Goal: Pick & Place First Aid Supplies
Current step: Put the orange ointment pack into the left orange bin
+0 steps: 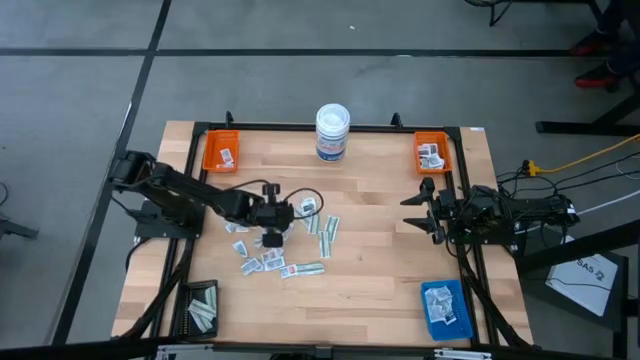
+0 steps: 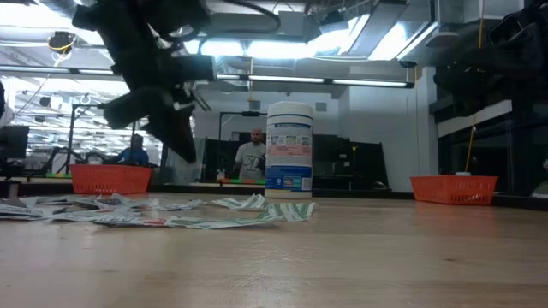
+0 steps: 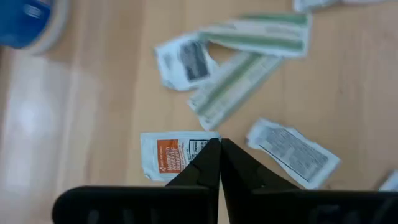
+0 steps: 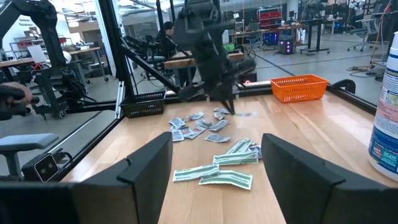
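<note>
The first aid supplies (image 1: 290, 262) lie loose in the middle of the wooden table: small white packets and pale green strips (image 3: 239, 87). My left gripper (image 3: 219, 144) hangs above this pile, slanting down, shut on a white packet with orange print (image 3: 168, 155). The low view shows that gripper (image 2: 184, 152) well above the table. My right gripper (image 1: 418, 210) waits at the table's right edge, level and open, nothing between its fingers (image 4: 146, 171). My left gripper pinches the orange-print packet by one short edge (image 3: 200, 149) between its two shut fingertips. The fingers slant down from the table's left side. One finger hides part of the packet. The rest of the packet sticks out sideways from the tips.
A white round tub with blue label (image 1: 333, 132) stands at the far middle. Orange trays sit at the far left (image 1: 221, 151) and far right (image 1: 433, 152), a black tray (image 1: 203, 308) near left, a blue tray (image 1: 445, 307) near right. People stand in the room behind.
</note>
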Controlling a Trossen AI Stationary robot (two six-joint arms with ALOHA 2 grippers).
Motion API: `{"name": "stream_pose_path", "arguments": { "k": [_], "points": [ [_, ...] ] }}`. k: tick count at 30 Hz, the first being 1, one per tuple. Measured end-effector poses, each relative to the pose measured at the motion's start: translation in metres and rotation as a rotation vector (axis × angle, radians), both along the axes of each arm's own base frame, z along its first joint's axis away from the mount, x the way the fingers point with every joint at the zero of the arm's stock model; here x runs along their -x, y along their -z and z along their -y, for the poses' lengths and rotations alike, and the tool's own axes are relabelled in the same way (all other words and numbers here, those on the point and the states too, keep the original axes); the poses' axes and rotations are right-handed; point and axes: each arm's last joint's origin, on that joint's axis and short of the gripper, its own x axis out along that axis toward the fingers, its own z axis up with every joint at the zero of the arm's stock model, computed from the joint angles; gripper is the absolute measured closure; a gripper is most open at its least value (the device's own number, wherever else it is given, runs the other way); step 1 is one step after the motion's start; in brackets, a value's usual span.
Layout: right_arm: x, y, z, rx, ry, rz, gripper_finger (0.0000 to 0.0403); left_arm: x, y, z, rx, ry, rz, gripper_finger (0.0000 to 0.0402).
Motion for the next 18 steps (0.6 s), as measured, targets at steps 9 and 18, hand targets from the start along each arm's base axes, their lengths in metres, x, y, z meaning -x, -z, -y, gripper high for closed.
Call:
{"name": "stream_pose_path", "arguments": {
  "k": [9,18],
  "points": [
    [0.0,0.0,0.0,0.0,0.0,0.0,0.0158,0.011,-0.034,-0.02,-0.084,-0.117,0.143,0.04],
    [0.0,0.0,0.0,0.0,0.0,0.0,0.0158,0.021,-0.053,-0.051,-0.122,-0.274,0.228,0.0399]
  ]
}}
